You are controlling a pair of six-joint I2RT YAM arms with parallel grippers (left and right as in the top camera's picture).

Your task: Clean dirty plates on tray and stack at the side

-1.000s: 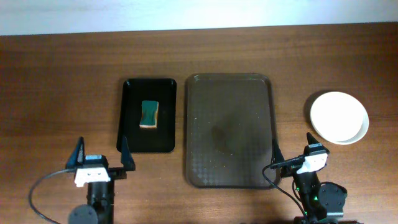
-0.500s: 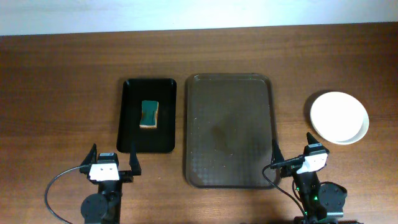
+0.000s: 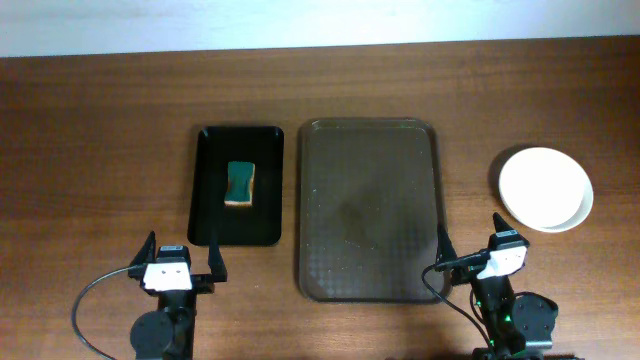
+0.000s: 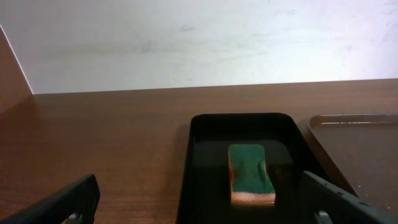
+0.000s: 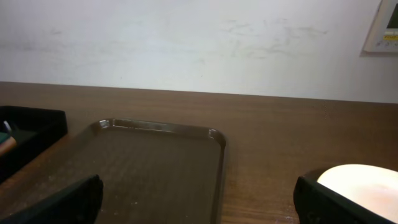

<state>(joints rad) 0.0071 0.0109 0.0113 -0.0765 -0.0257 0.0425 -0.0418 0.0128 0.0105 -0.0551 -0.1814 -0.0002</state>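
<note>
Wooden table (image 3: 100, 130) bearing tray (image 3: 370, 200) | plates (image 3: 545, 188) sitting stacked right of it | left gripper (image 3: 182, 248), right gripper (image 3: 469, 240) resting, jaws spread apart

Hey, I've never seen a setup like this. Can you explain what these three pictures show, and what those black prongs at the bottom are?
These are two small robot arms at a wooden table. One picture looks straight down from above. The other two come from a camera on each arm's wrist, looking forward past its own fingers.

The black prongs are the left gripper and the right gripper. Both are open and holding nothing.

On the table lie a small black tray with a green sponge in it, and a big brown tray with no plates on it. There are also white plates on the right arm's side, apparently stacked.
</note>
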